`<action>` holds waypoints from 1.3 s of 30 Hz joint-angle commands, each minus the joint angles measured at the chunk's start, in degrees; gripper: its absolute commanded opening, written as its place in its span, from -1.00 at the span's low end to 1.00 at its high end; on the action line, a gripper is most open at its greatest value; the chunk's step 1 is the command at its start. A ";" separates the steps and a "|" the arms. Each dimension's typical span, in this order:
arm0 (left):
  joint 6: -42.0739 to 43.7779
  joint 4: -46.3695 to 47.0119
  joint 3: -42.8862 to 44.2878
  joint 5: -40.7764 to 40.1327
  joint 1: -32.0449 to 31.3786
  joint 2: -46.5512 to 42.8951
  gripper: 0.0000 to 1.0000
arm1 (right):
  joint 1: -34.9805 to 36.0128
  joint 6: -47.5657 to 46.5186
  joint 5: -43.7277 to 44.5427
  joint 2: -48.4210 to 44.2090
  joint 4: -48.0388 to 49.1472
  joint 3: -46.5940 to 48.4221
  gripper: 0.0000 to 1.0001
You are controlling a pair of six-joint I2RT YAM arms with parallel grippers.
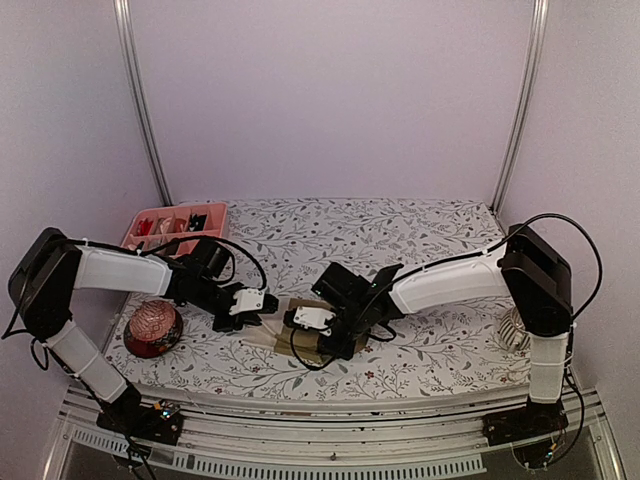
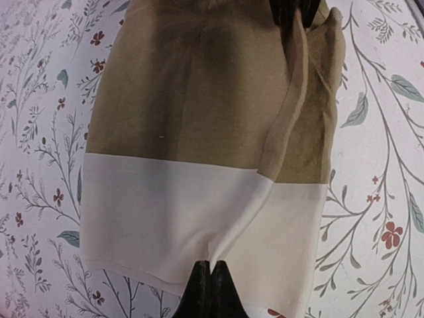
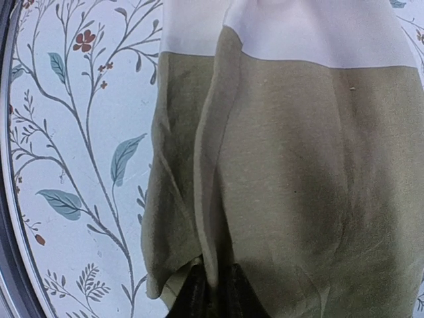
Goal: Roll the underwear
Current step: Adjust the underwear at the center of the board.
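The tan-beige underwear (image 1: 297,318) lies flat on the flowered cloth between my two grippers. In the left wrist view its pale band (image 2: 165,212) is nearest and my left gripper (image 2: 211,270) is shut on a pinched fold of that band. In the right wrist view the tan cloth (image 3: 298,172) fills the frame and my right gripper (image 3: 213,281) is slightly open around a raised fold at the opposite end. In the top view the left gripper (image 1: 268,302) and right gripper (image 1: 318,330) sit at either end of the garment. The black underwear is out of view.
A pink tray (image 1: 172,228) with small items stands at the back left. A dark red patterned bowl (image 1: 152,328) sits by the left arm. A pale woven object (image 1: 514,330) sits at the right edge, behind the right arm.
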 commanded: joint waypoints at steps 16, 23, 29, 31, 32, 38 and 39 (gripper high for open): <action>-0.68 -0.44 0.53 0.51 0.36 0.44 -1.00 | 0.49 -0.18 -1.66 -0.05 0.36 2.41 -0.56; -0.81 -0.42 0.59 0.84 0.38 0.21 -1.00 | 0.48 -0.23 -2.20 0.66 -0.46 2.62 -0.94; -1.20 -0.42 0.75 1.89 0.78 -1.68 -1.00 | 0.48 0.07 0.34 -2.32 -0.62 1.96 -0.95; -0.91 -0.83 0.77 2.55 1.01 -2.59 -1.00 | 0.44 0.12 0.64 -3.56 -0.86 1.85 -0.95; -0.82 -1.02 0.77 2.75 1.11 -2.96 -1.00 | 0.43 0.05 0.61 -4.09 -0.96 1.78 -0.95; 0.59 -2.47 0.62 3.25 1.38 -4.05 -1.00 | 0.70 -0.06 -0.02 -5.98 -1.63 1.66 -0.95; 0.70 -2.52 0.55 3.27 1.52 -4.22 -1.00 | 0.72 -0.06 -0.22 -6.17 -1.54 1.62 -0.95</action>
